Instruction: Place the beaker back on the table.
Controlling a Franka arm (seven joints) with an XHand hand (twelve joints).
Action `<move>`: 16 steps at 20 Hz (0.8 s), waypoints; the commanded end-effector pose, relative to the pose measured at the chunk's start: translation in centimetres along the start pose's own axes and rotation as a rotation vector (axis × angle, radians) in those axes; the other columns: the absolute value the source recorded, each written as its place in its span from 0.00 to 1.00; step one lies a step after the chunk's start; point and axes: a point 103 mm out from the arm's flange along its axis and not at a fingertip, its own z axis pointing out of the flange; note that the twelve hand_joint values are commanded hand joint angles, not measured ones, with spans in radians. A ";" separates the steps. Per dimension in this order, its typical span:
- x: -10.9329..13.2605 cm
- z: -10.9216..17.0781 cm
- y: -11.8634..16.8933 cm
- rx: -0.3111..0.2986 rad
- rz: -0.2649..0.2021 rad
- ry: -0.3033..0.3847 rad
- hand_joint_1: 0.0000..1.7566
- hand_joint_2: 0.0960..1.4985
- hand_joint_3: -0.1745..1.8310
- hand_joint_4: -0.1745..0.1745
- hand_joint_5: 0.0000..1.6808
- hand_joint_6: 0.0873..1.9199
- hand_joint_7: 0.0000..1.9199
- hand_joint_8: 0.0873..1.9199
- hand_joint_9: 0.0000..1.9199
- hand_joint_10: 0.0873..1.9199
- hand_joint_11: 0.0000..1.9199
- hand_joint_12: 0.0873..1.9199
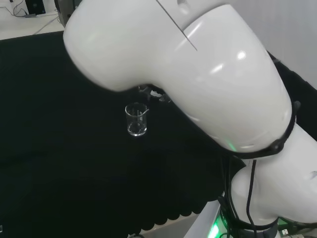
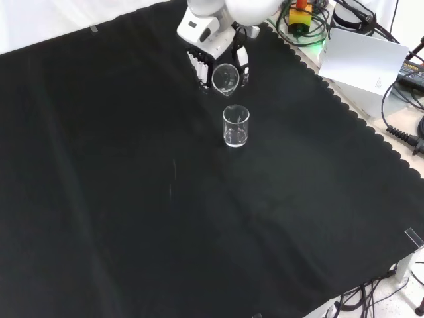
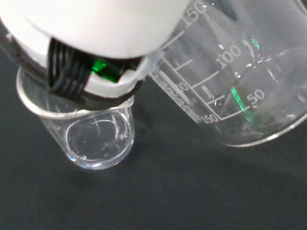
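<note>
Clear beaker (image 2: pixel 225 78) tilted in robot hand (image 2: pixel 201 63) – fingers partly hidden.

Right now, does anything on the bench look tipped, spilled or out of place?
The beaker in the hand is tilted, mouth facing the front camera, above the cloth. The other beaker stands upright. No spill shows.

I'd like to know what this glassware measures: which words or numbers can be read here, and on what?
"150", "100", "50": scale numbers on the held beaker, gripped in the hand's fingers.
"150" again, turned the other way, beside the same scale lines.
White card: a small mark, too small to read.
Standing beaker: no print to be seen.
</note>
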 end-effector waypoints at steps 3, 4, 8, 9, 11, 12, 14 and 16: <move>-2.5 1.6 1.8 -0.099 -0.036 0.194 0.83 0.23 0.54 0.00 0.81 0.23 0.79 0.18 0.90 0.00 0.77 0.27; -2.7 1.8 2.1 -0.113 -0.040 0.213 0.83 0.23 0.54 0.00 0.81 0.23 0.79 0.19 0.90 0.00 0.77 0.27; -3.4 2.6 3.5 -0.150 -0.066 0.284 0.83 0.23 0.54 0.00 0.81 0.23 0.78 0.19 0.90 0.00 0.77 0.27; -3.4 2.8 3.8 -0.158 -0.072 0.291 0.83 0.23 0.54 0.00 0.80 0.23 0.78 0.19 0.90 0.00 0.77 0.27; -3.6 3.0 4.5 -0.173 -0.081 0.307 0.83 0.23 0.54 0.00 0.80 0.24 0.78 0.20 0.90 0.00 0.76 0.27; -3.7 3.1 4.9 -0.182 -0.089 0.316 0.83 0.23 0.54 0.00 0.80 0.24 0.78 0.20 0.90 0.00 0.76 0.27; -3.8 3.4 5.7 -0.193 -0.103 0.329 0.83 0.24 0.54 0.00 0.80 0.24 0.78 0.21 0.90 0.00 0.76 0.27; -3.8 3.6 6.6 -0.200 -0.115 0.344 0.83 0.24 0.54 0.00 0.80 0.25 0.77 0.21 0.90 0.00 0.76 0.26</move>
